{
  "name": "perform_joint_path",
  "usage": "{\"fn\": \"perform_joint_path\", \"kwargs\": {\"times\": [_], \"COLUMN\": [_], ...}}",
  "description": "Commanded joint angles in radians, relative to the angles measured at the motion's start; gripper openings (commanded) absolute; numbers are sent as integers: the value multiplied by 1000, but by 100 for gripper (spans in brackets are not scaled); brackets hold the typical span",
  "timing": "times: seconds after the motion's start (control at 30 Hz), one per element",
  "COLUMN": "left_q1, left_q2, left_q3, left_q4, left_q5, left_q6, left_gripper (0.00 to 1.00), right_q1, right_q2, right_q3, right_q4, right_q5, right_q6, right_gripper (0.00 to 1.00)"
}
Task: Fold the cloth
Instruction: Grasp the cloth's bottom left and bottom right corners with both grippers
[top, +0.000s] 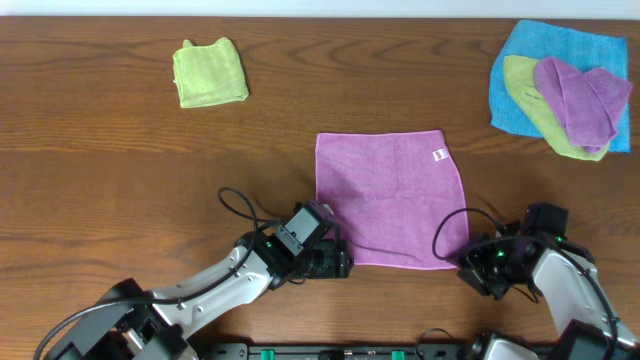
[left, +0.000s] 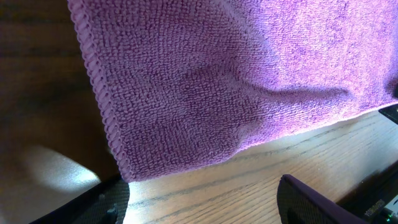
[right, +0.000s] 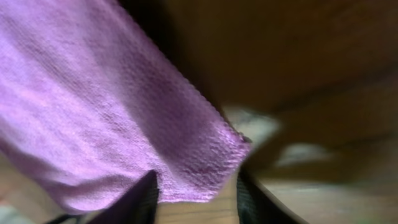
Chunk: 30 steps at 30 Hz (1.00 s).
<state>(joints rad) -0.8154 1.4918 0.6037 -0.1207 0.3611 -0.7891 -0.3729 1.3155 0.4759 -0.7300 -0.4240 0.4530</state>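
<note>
Where the cloth (top: 390, 198) lies: spread flat and unfolded on the table (top: 120, 170), near edge toward both arms.
Left gripper (top: 340, 262): at the cloth's near left corner, jaws wide and empty, set to pinch it.
Right gripper (top: 468, 264): at the cloth's near right corner, corner between its jaws; whether it grips cannot be told.
Likely purpose: both near corners taken together, so the near edge can be carried to the far edge.

Soft even light; blurred right-wrist view
</note>
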Motion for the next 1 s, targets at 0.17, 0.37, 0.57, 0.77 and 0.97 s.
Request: {"fn": "perform_joint_path", "kwargs": {"times": [0.17,0.37,0.57,0.77,0.97], "left_q1": [0,0,0,-4,-7], "left_q2": [19,19,19,19,21], "left_q3": [-19,-19,-19,-19,-19], "left_q4": [-25,-64,-77,-51,41], "left_q5": [-53,-32,-112,-226,-229], "left_q6": [-28,-26,-58,-98,-121], "left_gripper": [78,75,54,62,67], "right_q1": [0,0,0,0,0], "right_q2": [39,39,39,39,39], "right_q3": [-51,-51,-51,-51,-51], "right_q4": [34,69,80,84,84], "right_q5": [266,322,330,330,330], "right_q6": [32,7,-6,-24,-24], "right_gripper": [27,26,22,21,20]}}
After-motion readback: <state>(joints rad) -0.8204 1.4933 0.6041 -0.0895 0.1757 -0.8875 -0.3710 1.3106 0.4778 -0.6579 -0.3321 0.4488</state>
